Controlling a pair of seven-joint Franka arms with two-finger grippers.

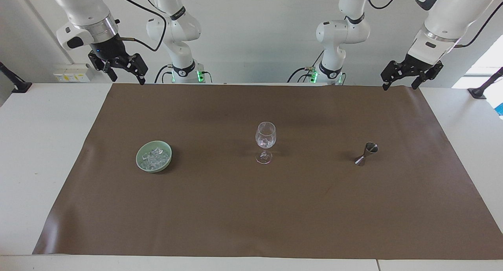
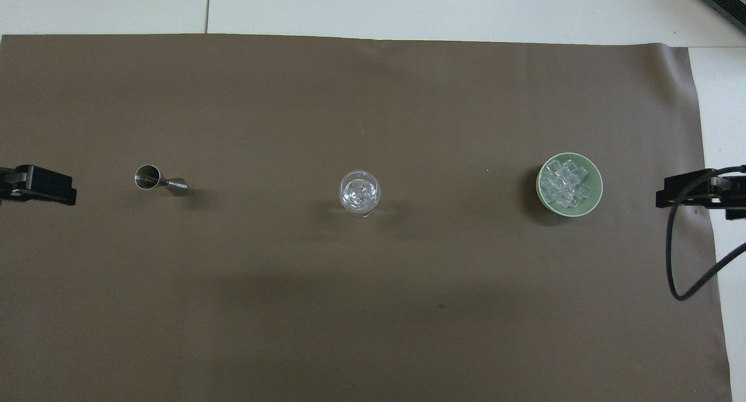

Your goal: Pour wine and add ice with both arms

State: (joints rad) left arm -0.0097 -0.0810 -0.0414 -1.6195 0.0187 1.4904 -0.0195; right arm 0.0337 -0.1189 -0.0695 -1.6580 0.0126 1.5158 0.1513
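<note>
While I am watching both feeds, the two grippers are hanging raised at the side edges of the brown mat (image 1: 251,208), one at each end of the table (image 1: 43,145). I am seeing the right gripper (image 1: 122,71) hovering over the middle of the mat's side edge at the right arm's end, fingers spread apart and holding nothing. I am seeing the left gripper (image 1: 409,79) hovering by the middle of the side edge at the left arm's end, its fingers also apart and empty. In the overhead view only the tips are showing, the left gripper (image 2: 36,185) at one side edge and the right gripper (image 2: 696,189) at the other, with a black cable (image 2: 679,256) looping down beside the right one.

Three things are standing in a row across the middle of the mat, well apart from each other and from both grippers. The ice (image 2: 563,184) is lying heaped in a pale green bowl (image 1: 154,156) toward the right arm's end. A clear wine glass (image 1: 265,142) is standing upright at the centre; I am making out something glassy inside it but cannot tell what. A metal jigger (image 1: 366,153) is standing toward the left arm's end, leaning in the facing view. Open mat is lying between each gripper and the thing at its end.
</note>
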